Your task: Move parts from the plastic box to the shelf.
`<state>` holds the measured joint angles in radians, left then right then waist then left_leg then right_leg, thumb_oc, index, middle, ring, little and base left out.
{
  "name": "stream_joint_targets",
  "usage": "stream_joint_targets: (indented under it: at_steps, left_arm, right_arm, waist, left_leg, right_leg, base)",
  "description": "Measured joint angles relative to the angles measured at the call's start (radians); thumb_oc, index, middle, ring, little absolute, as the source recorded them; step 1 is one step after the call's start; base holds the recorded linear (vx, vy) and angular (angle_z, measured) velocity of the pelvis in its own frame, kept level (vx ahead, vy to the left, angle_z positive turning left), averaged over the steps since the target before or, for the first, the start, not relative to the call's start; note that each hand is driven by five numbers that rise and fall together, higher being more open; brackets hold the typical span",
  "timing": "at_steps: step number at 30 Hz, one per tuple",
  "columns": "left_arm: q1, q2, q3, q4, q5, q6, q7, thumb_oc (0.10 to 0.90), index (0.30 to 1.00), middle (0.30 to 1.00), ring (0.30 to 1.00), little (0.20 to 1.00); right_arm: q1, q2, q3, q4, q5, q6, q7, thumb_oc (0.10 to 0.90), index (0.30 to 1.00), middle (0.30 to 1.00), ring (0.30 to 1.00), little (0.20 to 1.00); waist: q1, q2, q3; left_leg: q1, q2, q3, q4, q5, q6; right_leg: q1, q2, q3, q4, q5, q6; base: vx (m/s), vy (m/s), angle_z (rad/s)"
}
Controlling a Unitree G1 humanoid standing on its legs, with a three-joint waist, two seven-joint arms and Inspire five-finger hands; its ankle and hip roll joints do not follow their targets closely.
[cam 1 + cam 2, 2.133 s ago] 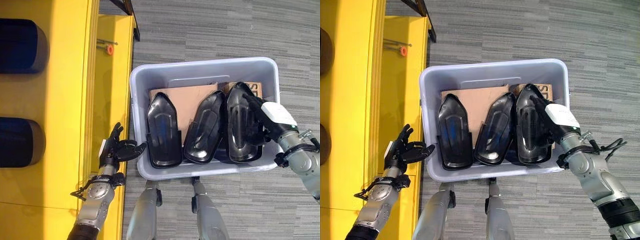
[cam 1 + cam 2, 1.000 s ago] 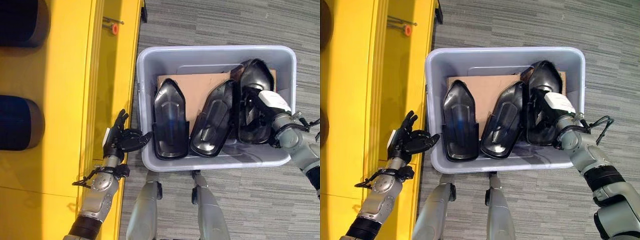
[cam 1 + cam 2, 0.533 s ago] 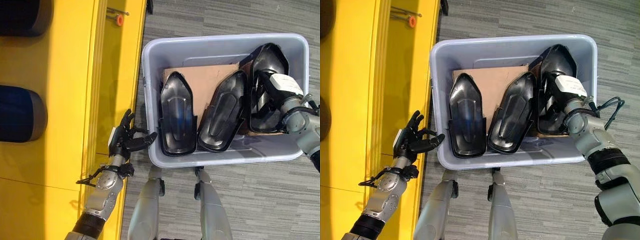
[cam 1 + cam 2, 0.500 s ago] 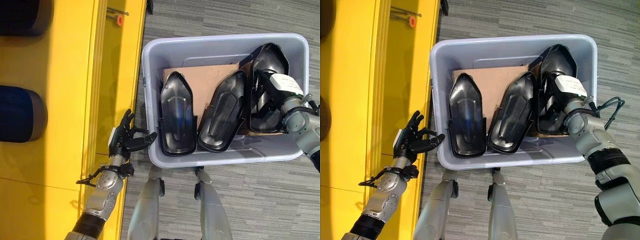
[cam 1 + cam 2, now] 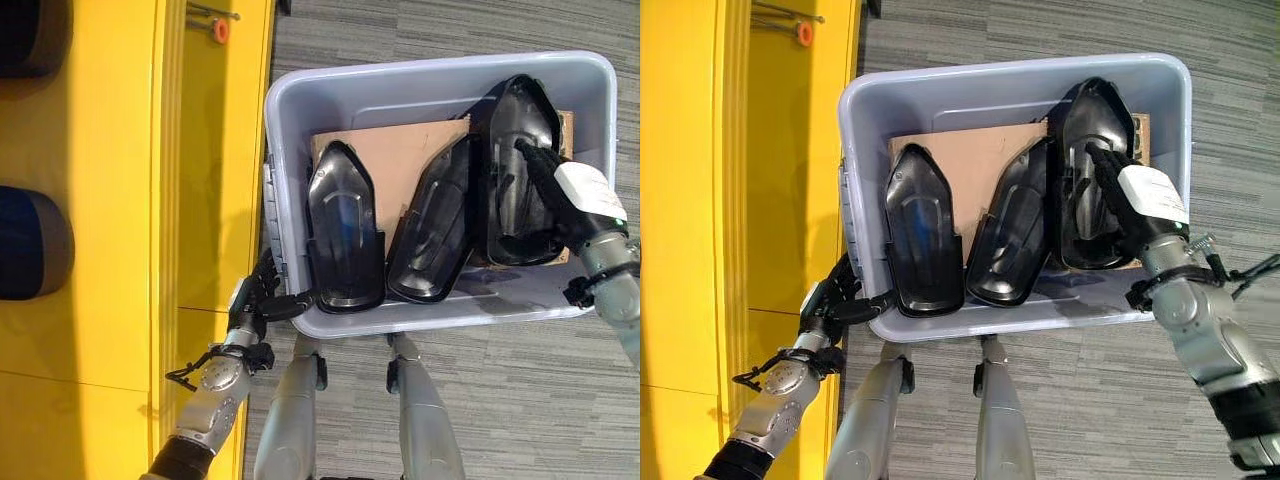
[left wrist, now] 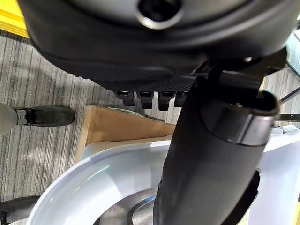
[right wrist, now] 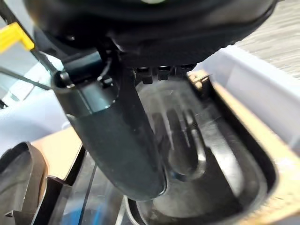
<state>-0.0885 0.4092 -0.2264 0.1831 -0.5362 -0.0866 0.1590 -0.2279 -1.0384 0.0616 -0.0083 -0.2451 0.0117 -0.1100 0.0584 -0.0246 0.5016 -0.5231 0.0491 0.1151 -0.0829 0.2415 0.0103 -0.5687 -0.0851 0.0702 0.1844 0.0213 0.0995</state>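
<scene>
A grey plastic box (image 5: 440, 72) stands on a brown support beside the yellow shelf (image 5: 110, 200). Three black moulded parts lie in it on cardboard (image 5: 400, 160): a left part (image 5: 345, 235), a middle part (image 5: 435, 235) and a right part (image 5: 515, 120). My right hand (image 5: 575, 195) reaches over the box's near right side, its fingers (image 5: 1102, 165) stretched straight into the hollow of the right part (image 7: 211, 173). Down at the box's near left corner, my left hand (image 5: 262, 300) has relaxed fingers, and its thumb (image 5: 297, 298) touches the rim (image 6: 93, 173).
Two dark blue rounded items (image 5: 30, 240) sit on the shelf at the left. A small orange piece (image 5: 219, 30) lies on the shelf's far edge. Grey striped carpet (image 5: 520, 400) surrounds the box on the near and right sides.
The camera has shifted. My left hand has moved in against the box's near left corner. My right hand's fingers have moved over the right part.
</scene>
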Motion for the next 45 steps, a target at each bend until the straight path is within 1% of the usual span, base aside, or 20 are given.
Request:
stream_joint_targets:
  at_steps: [3,6,9,14,16,20,25,28,30,34,39,45]
  left_arm:
    - [0.010,-0.001,0.004,-0.008,0.003,0.006,0.000,0.900,1.000,1.000,1.000,1.000]
    - [0.036,-0.001,0.023,-0.019,0.003,0.013,0.000,0.900,1.000,1.000,1.000,1.000]
    - [0.040,-0.001,0.026,-0.031,0.008,0.016,0.000,0.900,1.000,1.000,1.000,1.000]
    - [0.040,-0.001,0.029,-0.042,0.011,0.016,0.000,0.900,1.000,1.000,1.000,1.000]
    - [0.041,-0.001,0.031,-0.046,0.011,0.016,0.001,0.900,1.000,1.000,1.000,1.000]
    - [0.042,-0.001,0.036,-0.052,0.011,0.016,0.002,0.900,1.000,1.000,1.000,1.000]
    - [0.044,0.001,0.038,-0.053,0.012,0.016,0.004,0.900,1.000,1.000,1.000,1.000]
    - [0.046,0.001,0.038,-0.055,0.012,0.016,0.005,0.900,1.000,1.000,1.000,1.000]
    - [0.048,0.001,0.038,-0.055,0.014,0.015,0.009,0.900,1.000,1.000,1.000,1.000]
    - [0.049,0.001,0.038,-0.057,0.032,0.015,0.012,0.900,1.000,1.000,1.000,1.000]
    - [0.050,0.001,0.036,-0.057,0.032,0.015,0.017,0.900,1.000,1.000,1.000,1.000]
    - [0.048,0.000,0.027,-0.057,0.033,0.013,0.030,0.900,1.000,1.000,1.000,1.000]
  right_arm:
    - [0.079,0.000,-0.057,-0.045,-0.028,-0.010,0.000,0.900,1.000,1.000,1.000,1.000]
    - [0.123,0.002,-0.084,-0.072,-0.028,-0.017,0.000,0.900,1.000,1.000,1.000,1.000]
    - [0.162,0.004,-0.119,-0.094,-0.030,-0.024,0.000,0.900,1.000,1.000,1.000,1.000]
    - [0.201,0.023,-0.139,-0.143,-0.032,-0.030,0.000,0.900,1.000,1.000,1.000,1.000]
    - [0.231,0.029,-0.162,-0.185,-0.062,-0.039,0.000,0.900,1.000,1.000,1.000,1.000]
    - [0.233,0.050,-0.172,-0.211,-0.071,-0.052,0.000,0.900,1.000,1.000,1.000,1.000]
    - [0.230,0.063,-0.172,-0.223,-0.109,-0.062,0.000,0.900,1.000,1.000,1.000,1.000]
    - [0.223,0.064,-0.149,-0.222,-0.149,-0.062,-0.006,0.900,1.000,1.000,1.000,1.000]
    - [0.208,0.081,-0.119,-0.221,-0.179,-0.058,-0.009,0.900,1.000,1.000,1.000,1.000]
    - [0.188,0.092,-0.060,-0.219,-0.188,-0.060,-0.010,0.900,1.000,1.000,1.000,1.000]
    - [0.164,0.133,0.004,-0.210,-0.225,-0.056,-0.016,0.900,1.000,1.000,1.000,1.000]
    - [0.125,0.150,0.076,-0.142,-0.230,-0.045,-0.022,0.900,1.000,1.000,1.000,1.000]
  waist:
    - [-0.007,-0.004,0.002]
    - [-0.029,-0.011,0.005]
    - [-0.031,-0.012,0.005]
    - [-0.034,-0.014,0.005]
    - [-0.034,-0.016,0.005]
    - [-0.043,-0.024,0.008]
    - [-0.050,-0.025,0.008]
    - [-0.051,-0.025,0.008]
    - [-0.052,-0.025,0.008]
    - [-0.051,-0.026,0.007]
    - [-0.050,-0.025,0.007]
    - [-0.043,-0.025,0.007]
  left_leg:
    - [0.000,0.001,0.002,0.000,-0.001,0.001]
    - [0.000,0.000,0.005,0.000,-0.003,0.003]
    - [-0.006,0.000,0.007,0.000,-0.004,0.004]
    - [-0.014,0.001,0.008,0.000,-0.004,0.004]
    - [-0.014,0.001,0.008,0.000,-0.005,0.005]
    - [-0.014,0.001,0.008,0.000,-0.005,0.006]
    - [-0.014,0.000,0.009,0.000,-0.005,0.006]
    - [-0.013,0.001,0.009,0.000,-0.005,0.006]
    - [-0.013,0.001,0.009,0.000,-0.005,0.006]
    - [-0.013,0.001,0.009,0.000,-0.005,0.006]
    - [-0.012,0.001,0.008,0.000,-0.005,0.006]
    - [-0.012,0.001,0.008,0.000,-0.005,0.006]
  right_leg:
    - [-0.003,0.000,0.001,0.004,-0.002,-0.001]
    - [-0.006,0.000,0.003,0.007,-0.004,0.000]
    - [-0.013,0.000,0.006,0.007,-0.004,0.001]
    - [-0.021,0.001,0.006,0.007,-0.004,0.001]
    - [-0.020,0.001,0.005,0.006,-0.004,0.001]
    - [-0.020,0.001,0.005,0.006,-0.004,0.001]
    - [-0.020,0.001,0.005,0.006,-0.004,0.001]
    - [-0.019,0.001,0.005,0.006,-0.004,0.001]
    - [-0.019,0.001,0.005,0.006,-0.004,0.001]
    - [-0.019,0.001,0.005,0.006,-0.004,0.001]
    - [-0.018,0.001,0.004,0.006,-0.004,0.001]
    - [-0.018,0.001,0.004,0.006,-0.004,0.001]
  base:
    - [0.00,0.002,-0.01]
    - [0.00,0.000,0.00]
    - [0.00,0.000,0.00]
    - [0.00,0.000,0.00]
    - [0.00,0.000,0.00]
    - [0.00,0.000,0.00]
    - [0.00,0.000,0.00]
    - [0.00,0.000,0.00]
    - [0.00,0.000,0.00]
    - [0.00,0.000,0.00]
    - [0.00,0.000,0.00]
    - [0.00,0.000,0.00]
